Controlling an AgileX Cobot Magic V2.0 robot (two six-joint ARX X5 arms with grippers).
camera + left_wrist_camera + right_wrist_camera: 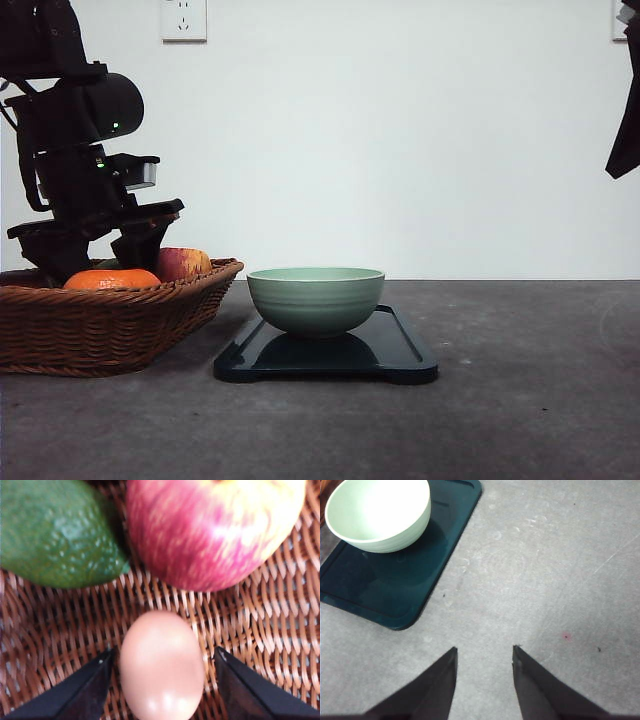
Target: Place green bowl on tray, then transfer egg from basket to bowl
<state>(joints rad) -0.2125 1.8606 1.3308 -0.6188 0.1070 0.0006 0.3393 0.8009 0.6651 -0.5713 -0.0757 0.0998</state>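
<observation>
**Egg bracketed, bowl waiting on the tray**

While the grey table (520,400) lies bare toward 3 o'clock, the wicker basket (100,330) sits at 9 o'clock of the dark tray (400,350), which already carries the green bowl (316,298).

The left tool (162,667) is spread apart inside the basket, one finger either side of the egg (161,666), not yet clamped. The apple (215,530) and avocado (55,530) crowd the egg at its 12 o'clock.

Risks, as I judge them: an off-centre squeeze could squirt the egg out, or too hard a grip crack it; lifting low could clip the basket rim.

The right tool (484,652) hangs released over open table, well apart from the tray.
</observation>
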